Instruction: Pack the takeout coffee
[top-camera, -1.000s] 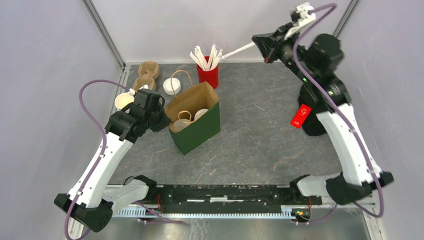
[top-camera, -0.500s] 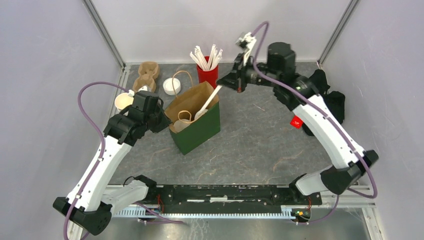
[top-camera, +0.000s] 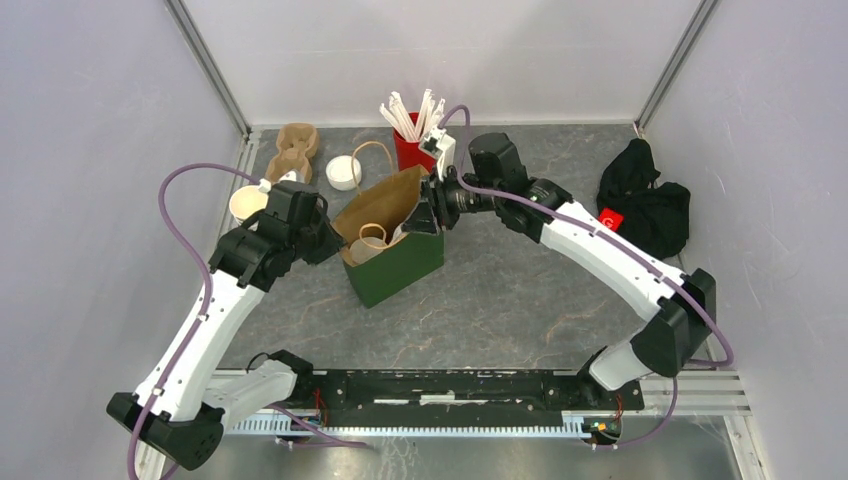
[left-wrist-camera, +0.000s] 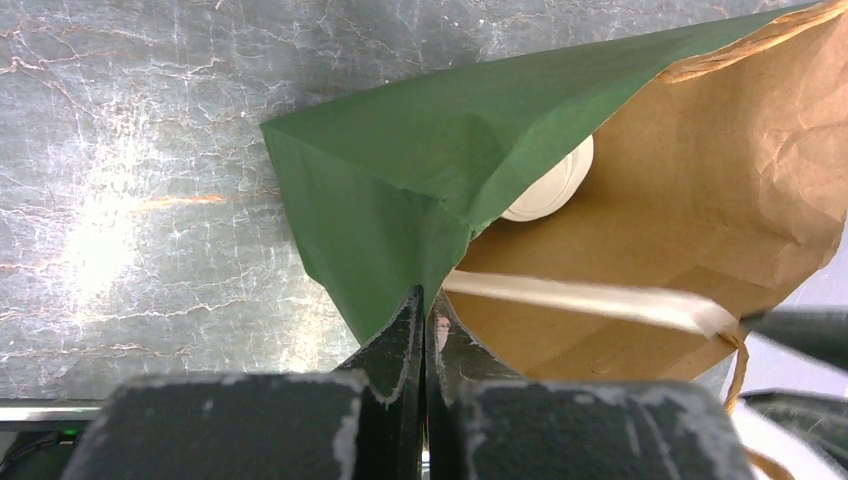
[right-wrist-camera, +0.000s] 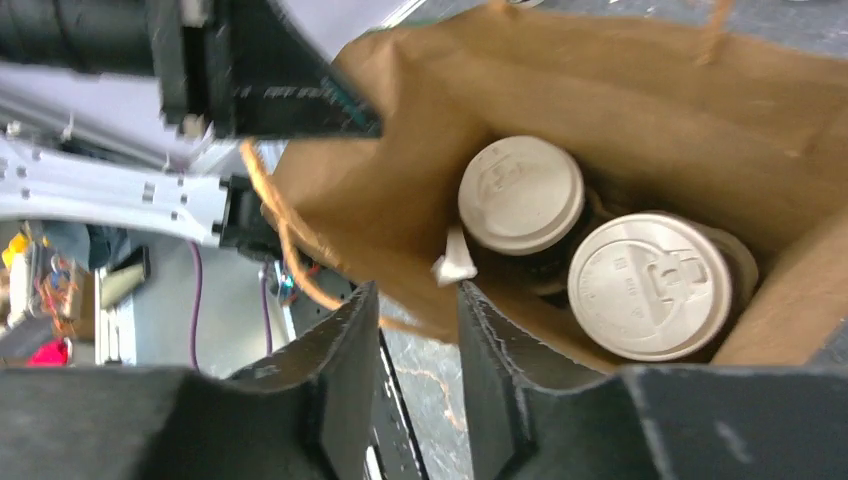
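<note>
A green paper bag (top-camera: 400, 268) stands mid-surface (top-camera: 520, 290). The left claw (left-wrist-camera: 425, 300), closed tight, pinches its nine o'clock rim to hold the mouth wide. The right claw (right-wrist-camera: 415, 300), part-open and gripping nothing, hangs at two o'clock above two lidded coffee cups (right-wrist-camera: 521, 192) inside.

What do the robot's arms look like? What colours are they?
The left arm and right arm are long white tubes joined by chunky black joints. A purple cable loops along each. The left gripper and right gripper are black, each with two flat, scuffed fingers.
</note>
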